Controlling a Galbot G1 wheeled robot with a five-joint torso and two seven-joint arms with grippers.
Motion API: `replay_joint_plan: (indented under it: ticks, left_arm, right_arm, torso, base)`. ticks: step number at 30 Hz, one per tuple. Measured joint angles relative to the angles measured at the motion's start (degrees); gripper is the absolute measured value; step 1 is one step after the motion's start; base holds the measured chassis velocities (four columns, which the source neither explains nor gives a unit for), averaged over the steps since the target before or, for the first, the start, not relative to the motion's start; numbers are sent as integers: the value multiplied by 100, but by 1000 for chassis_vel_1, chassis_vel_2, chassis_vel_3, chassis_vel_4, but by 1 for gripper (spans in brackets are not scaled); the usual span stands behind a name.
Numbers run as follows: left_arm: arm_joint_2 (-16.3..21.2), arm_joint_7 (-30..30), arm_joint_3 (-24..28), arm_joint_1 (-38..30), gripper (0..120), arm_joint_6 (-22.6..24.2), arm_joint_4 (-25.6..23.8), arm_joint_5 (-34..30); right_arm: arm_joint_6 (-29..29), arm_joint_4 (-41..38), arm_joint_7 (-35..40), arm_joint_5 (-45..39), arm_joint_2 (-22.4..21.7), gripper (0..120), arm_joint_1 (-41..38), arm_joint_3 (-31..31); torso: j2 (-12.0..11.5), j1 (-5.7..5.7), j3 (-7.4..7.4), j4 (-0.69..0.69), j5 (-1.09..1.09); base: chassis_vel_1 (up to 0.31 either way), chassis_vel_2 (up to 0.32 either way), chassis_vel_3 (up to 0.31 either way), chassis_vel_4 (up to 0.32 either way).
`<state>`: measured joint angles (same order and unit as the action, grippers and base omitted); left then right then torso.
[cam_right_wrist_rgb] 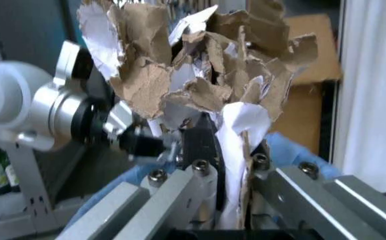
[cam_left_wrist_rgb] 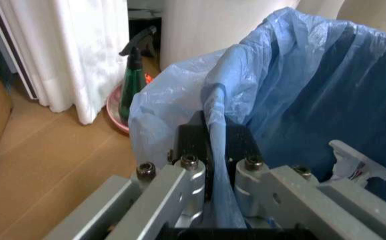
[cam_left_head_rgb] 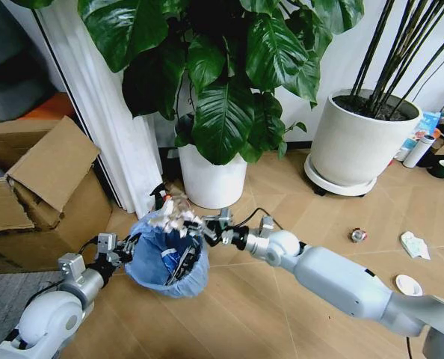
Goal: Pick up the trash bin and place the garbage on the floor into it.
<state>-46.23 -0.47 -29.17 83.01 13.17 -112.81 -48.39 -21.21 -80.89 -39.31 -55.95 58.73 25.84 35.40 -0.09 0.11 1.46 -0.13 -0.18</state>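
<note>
From the head view, the left tool [cam_left_head_rgb: 123,249] is pinching the left rim of the trash bin [cam_left_head_rgb: 170,258], which sits low in front of the robot, just in front of the white plant pot [cam_left_head_rgb: 211,179]; can't tell if the bin is touching the floor [cam_left_head_rgb: 282,314] or held just off it. The right tool [cam_left_head_rgb: 199,221] is right over the bin's mouth, clamped on a crumpled paper wad [cam_left_head_rgb: 173,211]. More garbage is well off to the right on the boards: a red-silver piece [cam_left_head_rgb: 357,235], a white tissue [cam_left_head_rgb: 415,244] and a round white lid [cam_left_head_rgb: 409,285]. Left wrist view: the left tool [cam_left_wrist_rgb: 220,165] is pressed together on a fold of the blue bag [cam_left_wrist_rgb: 300,90] at the rim, with a green spray bottle [cam_left_wrist_rgb: 134,80] beyond by the curtain [cam_left_wrist_rgb: 72,50]. Right wrist view: the right tool [cam_right_wrist_rgb: 226,160] is squeezing the torn brown-and-white paper wad [cam_right_wrist_rgb: 200,65], which sticks out past the fingertips, with the blue bag rim [cam_right_wrist_rgb: 293,150] just beside them.
</note>
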Motion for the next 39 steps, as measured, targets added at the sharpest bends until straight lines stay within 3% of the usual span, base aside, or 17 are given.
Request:
replay_joint_plan:
  ticks: [4, 6, 8, 16, 18, 20, 27, 30, 36, 39]
  left_arm:
    - [11, 1, 4, -3, 0, 4, -14, -23]
    - [12, 1, 4, -5, 0, 16, -38, -60]
    - [13, 1, 4, -5, 0, 21, -44, -73]
    - [58, 2, -19, 9, 0, 34, -52, -117]
    - [61, 3, -19, 9, 0, 34, -52, -119]
    - [68, 4, -20, 8, 0, 37, -47, -123]
    - [82, 5, -21, 7, 0, 40, -18, -125]
    - [77, 3, -34, 6, 0, 40, -16, -125]
    - [14, -9, -138, 28, 0, 39, -10, -127]
    - [-114, -13, -250, 55, 0, 32, -6, -128]
  right_arm:
    - [53, 43, 51, 84, -11, 11, -193, 272]
    - [120, 93, 59, 108, -19, 23, -370, 425]
    - [143, 107, 62, 113, -31, 26, -430, 472]
    - [275, 58, 101, 28, -261, 60, -751, 729]
    - [280, 43, 103, 16, -290, 63, -789, 748]
    - [314, -31, 118, -20, -370, 75, -882, 812]
    - [356, -190, 161, -104, -524, 97, -1088, 983]
    - [352, -215, 238, -105, -560, 100, -1067, 897]
    - [351, -351, 1107, -68, -740, 100, -209, -128]
    - [508, -595, 2177, 161, -944, 100, 785, -1433]
  torso:
    - [0, 0, 0, 0, 0]
    - [0, 0, 0, 0, 0]
    - [0, 0, 0, 0, 0]
    - [1, 0, -1, -1, 1]
    - [1, 0, -1, -1, 0]
    - [1, 0, -1, 0, 1]
    - [1, 0, -1, 0, 0]
    - [1, 0, 0, 1, 1]
    - [1, 0, -1, 2, 3]
    - [1, -1, -1, 0, 2]
  base:
    - [0, 0, 0, 0]
    - [0, 0, 0, 0]
    - [0, 0, 0, 0]
    - [0, 0, 0, 0]
    - [0, 0, 0, 0]
    - [0, 0, 0, 0]
    - [0, 0, 0, 0]
    - [0, 0, 0, 0]
    - [0, 0, 0, 0]
    - [0, 0, 0, 0]
